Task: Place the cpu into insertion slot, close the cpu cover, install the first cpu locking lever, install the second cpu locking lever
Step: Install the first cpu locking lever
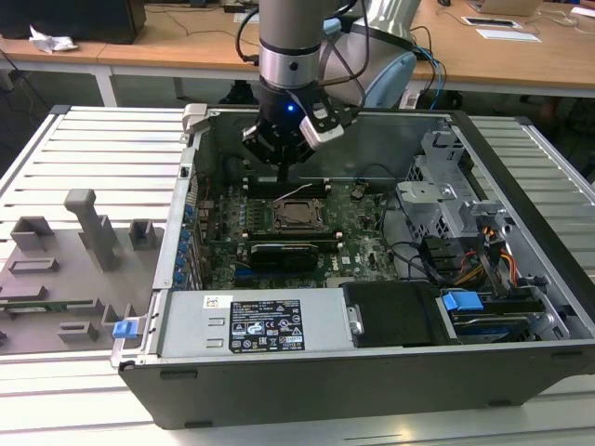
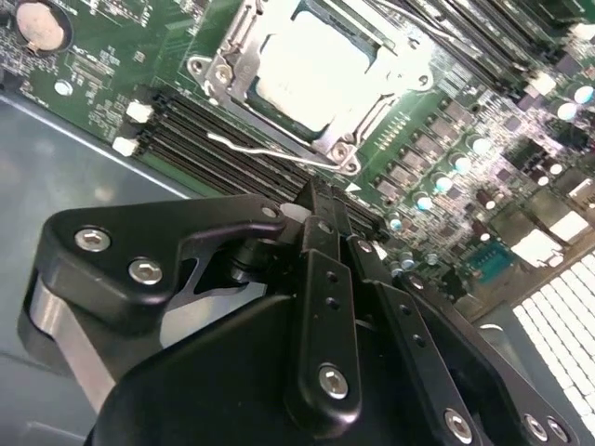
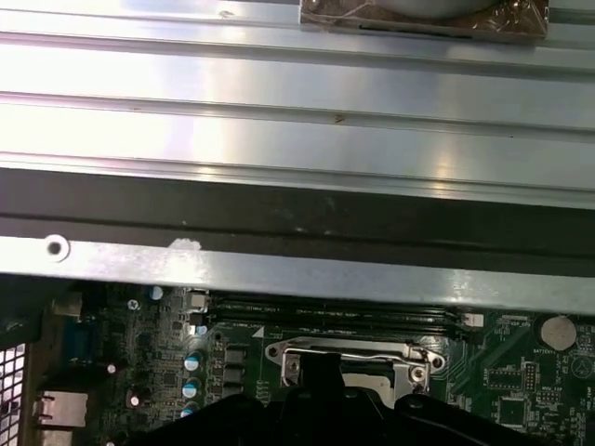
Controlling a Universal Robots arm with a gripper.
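- The open computer case (image 1: 372,307) sits on the slatted bench (image 1: 102,158), its green motherboard (image 1: 363,223) facing up.
- The claw (image 1: 284,165) hangs inside the case near its far wall, fingers pinched together on nothing.
- The cpu cover (image 2: 232,70) frames the insertion slot (image 1: 299,216) mid-board.
- The cpu (image 2: 321,70) lies inside that slot.
- One thin locking lever (image 2: 279,153) juts beside the socket.

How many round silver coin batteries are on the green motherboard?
1. The round silver coin battery sits near the edge of the green motherboard, aside from the square metal-framed socket. The black gripper may hide others.
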